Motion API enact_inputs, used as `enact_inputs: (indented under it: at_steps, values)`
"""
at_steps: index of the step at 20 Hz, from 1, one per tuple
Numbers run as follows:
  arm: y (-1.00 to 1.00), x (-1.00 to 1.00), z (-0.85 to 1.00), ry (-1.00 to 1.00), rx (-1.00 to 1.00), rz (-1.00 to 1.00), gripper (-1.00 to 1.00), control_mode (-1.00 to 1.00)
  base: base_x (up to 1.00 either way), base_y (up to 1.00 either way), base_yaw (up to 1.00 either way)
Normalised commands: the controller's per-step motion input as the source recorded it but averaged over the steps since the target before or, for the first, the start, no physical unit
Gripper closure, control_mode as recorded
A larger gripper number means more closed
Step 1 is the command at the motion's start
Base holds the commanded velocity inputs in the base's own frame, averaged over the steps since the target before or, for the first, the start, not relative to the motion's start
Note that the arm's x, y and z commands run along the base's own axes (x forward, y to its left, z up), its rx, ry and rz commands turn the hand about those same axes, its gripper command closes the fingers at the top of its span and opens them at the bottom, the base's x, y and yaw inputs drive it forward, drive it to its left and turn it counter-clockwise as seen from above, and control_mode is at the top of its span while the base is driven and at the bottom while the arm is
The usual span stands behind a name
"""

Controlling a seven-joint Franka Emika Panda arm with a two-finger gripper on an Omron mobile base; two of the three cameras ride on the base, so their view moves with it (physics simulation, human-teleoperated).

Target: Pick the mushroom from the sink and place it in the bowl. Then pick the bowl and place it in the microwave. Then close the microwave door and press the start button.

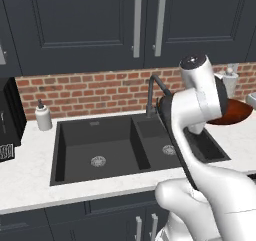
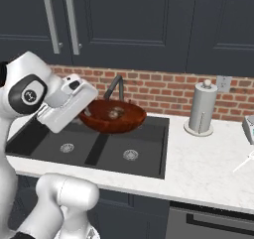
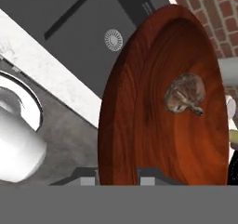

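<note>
Fingertips [image 3: 148, 174] of the two-finger gripper [image 3: 118, 175], mostly cut off at frame bottom, pinch the rim of the glossy reddish-brown bowl [image 3: 139, 125] held above the dark charcoal sink [image 2: 144, 158], small brown mushroom [image 3: 185, 95] inside at centre right.

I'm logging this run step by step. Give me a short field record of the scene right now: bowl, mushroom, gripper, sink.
bowl: reddish-brown, lifted above the sink, held at its rim
mushroom: small brown lump lying inside the bowl
gripper: shut on the bowl's rim
sink: dark double basin, a silver drain in each basin
stage: mushroom in bowl, bowl picked up, not yet in the microwave
</note>
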Motion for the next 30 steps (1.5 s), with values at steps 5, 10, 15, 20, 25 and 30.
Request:
enact_inputs:
  at_steps: [5, 10, 15, 20, 25, 30]
  values:
    - [0.37, -0.68, 0.03, -0.02, -0.02, 0.08, 1.00, -1.00, 0.00, 0.00, 0.00]
    - [0.01, -0.62, 0.21, -0.14, 0.00, 0.10, 1.00, -1.00, 0.00, 0.00, 0.00]
    - [0.10, -0.24, 0.24, -0.07, 0.00, 0.08, 1.00, 1.00, -0.09, 0.01, 0.03]
    - [0.00, 0.00, 0.00, 0.00, 0.00, 0.00, 1.00, 1.00, -0.18, 0.10, 0.02]
    - [0.00, 0.00, 0.00, 0.00, 0.00, 0.00, 1.00, 1.00, -0.90, -0.07, -0.18]
    - [0.00, 0.00, 0.00, 0.00, 0.00, 0.00, 1.00, 1.00, -0.57, 0.00, -0.58]
